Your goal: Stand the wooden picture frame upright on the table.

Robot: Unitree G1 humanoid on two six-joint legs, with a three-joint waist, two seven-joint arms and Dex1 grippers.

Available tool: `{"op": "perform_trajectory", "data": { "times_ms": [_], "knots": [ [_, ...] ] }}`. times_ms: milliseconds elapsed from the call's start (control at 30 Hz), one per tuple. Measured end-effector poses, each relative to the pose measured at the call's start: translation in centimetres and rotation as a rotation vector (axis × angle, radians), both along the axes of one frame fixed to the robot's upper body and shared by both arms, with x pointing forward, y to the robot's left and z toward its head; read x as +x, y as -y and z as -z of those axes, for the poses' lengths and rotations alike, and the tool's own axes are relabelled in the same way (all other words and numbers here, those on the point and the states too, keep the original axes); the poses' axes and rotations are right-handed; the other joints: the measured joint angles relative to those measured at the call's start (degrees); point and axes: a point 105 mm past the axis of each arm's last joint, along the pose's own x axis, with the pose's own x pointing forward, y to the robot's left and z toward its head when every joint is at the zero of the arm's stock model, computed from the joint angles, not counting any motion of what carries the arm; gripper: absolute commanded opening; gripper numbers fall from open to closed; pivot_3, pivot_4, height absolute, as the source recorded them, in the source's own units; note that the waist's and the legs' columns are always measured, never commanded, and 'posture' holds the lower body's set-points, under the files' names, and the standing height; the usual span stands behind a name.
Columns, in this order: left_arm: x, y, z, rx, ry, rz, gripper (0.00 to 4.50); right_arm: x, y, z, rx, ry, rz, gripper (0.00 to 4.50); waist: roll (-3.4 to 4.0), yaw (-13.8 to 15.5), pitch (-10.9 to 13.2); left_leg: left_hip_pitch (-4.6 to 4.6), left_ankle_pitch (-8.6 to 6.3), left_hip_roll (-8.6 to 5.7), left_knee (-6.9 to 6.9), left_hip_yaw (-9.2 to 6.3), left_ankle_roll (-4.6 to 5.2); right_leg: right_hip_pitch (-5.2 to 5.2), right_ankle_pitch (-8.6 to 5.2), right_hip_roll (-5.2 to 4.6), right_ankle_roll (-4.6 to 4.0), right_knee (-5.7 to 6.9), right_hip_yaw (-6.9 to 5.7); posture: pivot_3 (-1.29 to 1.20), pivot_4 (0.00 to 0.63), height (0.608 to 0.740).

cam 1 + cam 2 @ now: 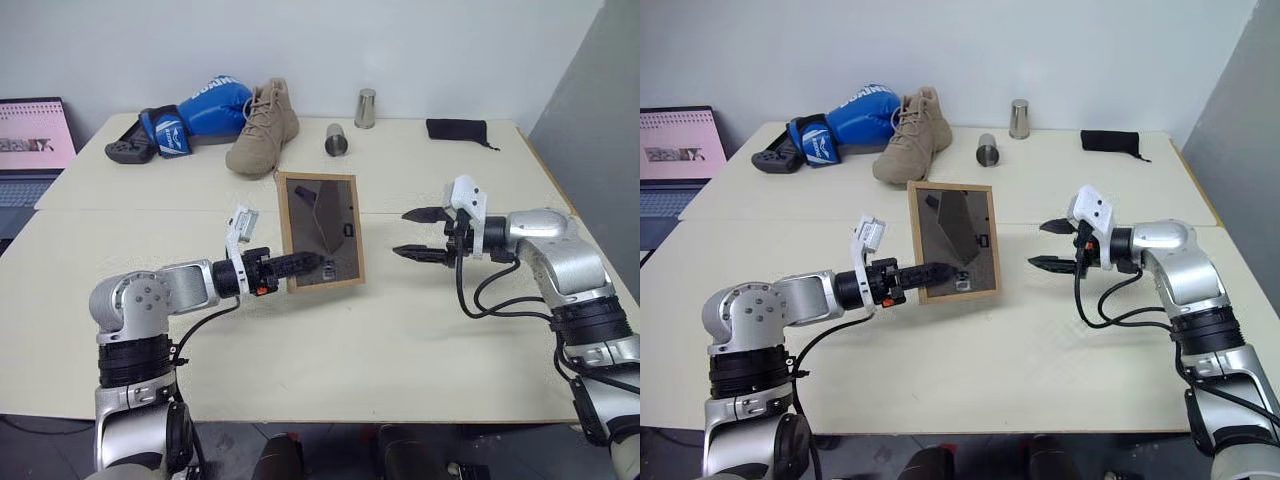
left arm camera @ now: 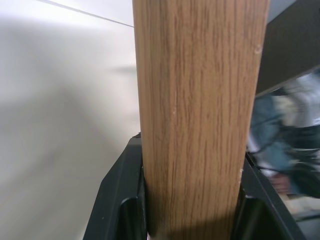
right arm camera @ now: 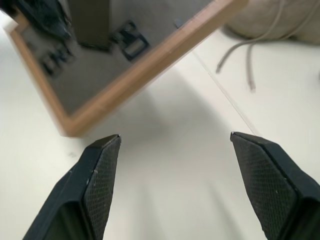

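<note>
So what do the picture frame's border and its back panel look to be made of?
Border of the picture frame: light wood or wood veneer with a matte finish, since brown grain streaks show up close in the left wrist view. Back panel: dark grey, matte, probably board; the look leaves it open.

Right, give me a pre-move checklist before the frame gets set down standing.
1. Left gripper clamped on the small light-wood picture frame, at its edge: ok.
2. Hinged prop swung out from the dark grey back: not ok, it lies folded flat.
3. Frame standing on its own on the pale cream table: not ok, the gripper holds it.
4. Right gripper open and apart from the frame: ok.
5. Prop foot touching the table: cannot tell.
6. Tan boot and metal cups well behind the frame: ok.
</note>
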Motion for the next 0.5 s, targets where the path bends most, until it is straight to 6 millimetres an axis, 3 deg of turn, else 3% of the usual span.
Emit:
{"op": "perform_trajectory", "data": {
  "times_ms": [267,500],
  "knots": [
    [-1.7,0.2,0.4,-0.142,-0.134,0.048,1.29,0.7,0.4,2.5,-0.249,0.488,-0.124,3.73,-0.02,0.07,0.01,0.04,0.07,-0.01,0.03,0.02,-0.12,0.04,0.01,-0.06,-0.01,0.02,0.02,0.0,0.15,0.74],
    [-1.8,1.0,0.0,-0.262,-0.2,0.066,1.29,0.7,-1.0,0.4,-0.299,0.926,-0.209,3.73,-0.03,0.24,0.0,0.06,0.15,-0.03,0.04,0.02,-0.27,0.04,0.01,-0.1,-0.01,0.05,0.05,0.0,0.15,0.74]
  ]
}}
